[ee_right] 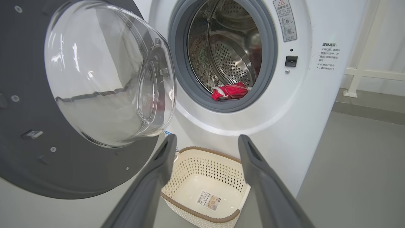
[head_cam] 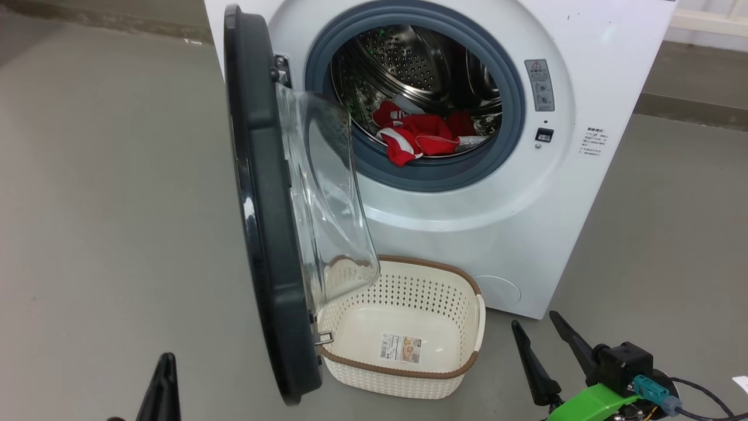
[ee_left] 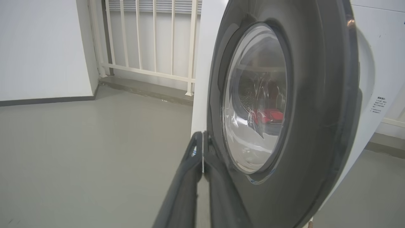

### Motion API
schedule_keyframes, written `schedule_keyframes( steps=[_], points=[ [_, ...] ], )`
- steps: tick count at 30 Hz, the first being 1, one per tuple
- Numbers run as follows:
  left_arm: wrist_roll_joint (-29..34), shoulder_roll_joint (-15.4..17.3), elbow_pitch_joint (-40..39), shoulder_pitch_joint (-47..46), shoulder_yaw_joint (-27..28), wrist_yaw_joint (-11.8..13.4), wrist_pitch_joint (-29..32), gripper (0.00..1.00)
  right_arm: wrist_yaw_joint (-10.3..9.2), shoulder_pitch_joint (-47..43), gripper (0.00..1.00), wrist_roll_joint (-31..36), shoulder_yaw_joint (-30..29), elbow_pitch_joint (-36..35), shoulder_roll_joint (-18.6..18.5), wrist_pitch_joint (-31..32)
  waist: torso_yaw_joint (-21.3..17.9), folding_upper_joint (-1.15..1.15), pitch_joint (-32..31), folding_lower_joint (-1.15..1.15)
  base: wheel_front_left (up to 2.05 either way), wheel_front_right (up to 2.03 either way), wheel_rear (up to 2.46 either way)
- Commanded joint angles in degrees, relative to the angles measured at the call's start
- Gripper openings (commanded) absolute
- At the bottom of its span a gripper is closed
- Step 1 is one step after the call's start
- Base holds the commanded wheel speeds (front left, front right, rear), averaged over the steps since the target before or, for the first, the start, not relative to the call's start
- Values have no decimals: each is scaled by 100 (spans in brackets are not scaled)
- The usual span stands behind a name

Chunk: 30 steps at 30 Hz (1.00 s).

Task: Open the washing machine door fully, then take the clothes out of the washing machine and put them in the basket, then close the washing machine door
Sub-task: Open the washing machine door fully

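Before me on the grey floor [head_cam: 105,204] stood the white washing machine [head_cam: 526,222], its round door [head_cam: 263,234] swung out on the hinge at my left so that, from my head, I saw the black rim nearly edge-on and the clear glass bowl bulging toward the drum. Red clothes [head_cam: 418,137] with white trim lay heaped at the front of the perforated steel drum [head_cam: 409,58], one fold draped over the grey rubber ring [head_cam: 508,117]. On the floor just before the machine, under the opening, sat the cream basket [head_cam: 409,292] with its brown rim, a paper label [head_cam: 400,348] flat on its bottom; the door's glass overlapped its left end. My left claw [ee_left: 202,139] was clenched, fingers nearly together with nothing between them, well to the left of the door, with a clear gap of floor showing between claw and rim. My right claw [head_cam: 536,321] hung released and unladen, low at my right, near the basket's handle end.
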<state>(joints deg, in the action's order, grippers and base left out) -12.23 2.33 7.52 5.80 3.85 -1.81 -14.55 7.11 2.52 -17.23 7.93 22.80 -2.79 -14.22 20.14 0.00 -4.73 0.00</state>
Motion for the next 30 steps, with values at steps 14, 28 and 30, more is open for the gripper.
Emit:
schedule_keyframes(
  steps=[14, 28, 30],
  points=[
    [-432, 54, -1733, -1137, -37, 586, 810, 0, 37, 263, 100, -79, 81, -10, -9, -78, -72, 0, -37, 0, 0, 0, 0],
    [-616, 54, -2242, -1494, -1707, 619, 1628, 0, 37, 262, 100, -36, 116, 7, -9, -78, -213, 0, 15, 0, 0, 0, 0],
    [-657, 54, -2025, -1448, -1901, 630, 1678, 0, 37, 271, 100, -32, 134, 16, -9, -78, -249, 0, 23, 0, 0, 0, 0]
  ],
)
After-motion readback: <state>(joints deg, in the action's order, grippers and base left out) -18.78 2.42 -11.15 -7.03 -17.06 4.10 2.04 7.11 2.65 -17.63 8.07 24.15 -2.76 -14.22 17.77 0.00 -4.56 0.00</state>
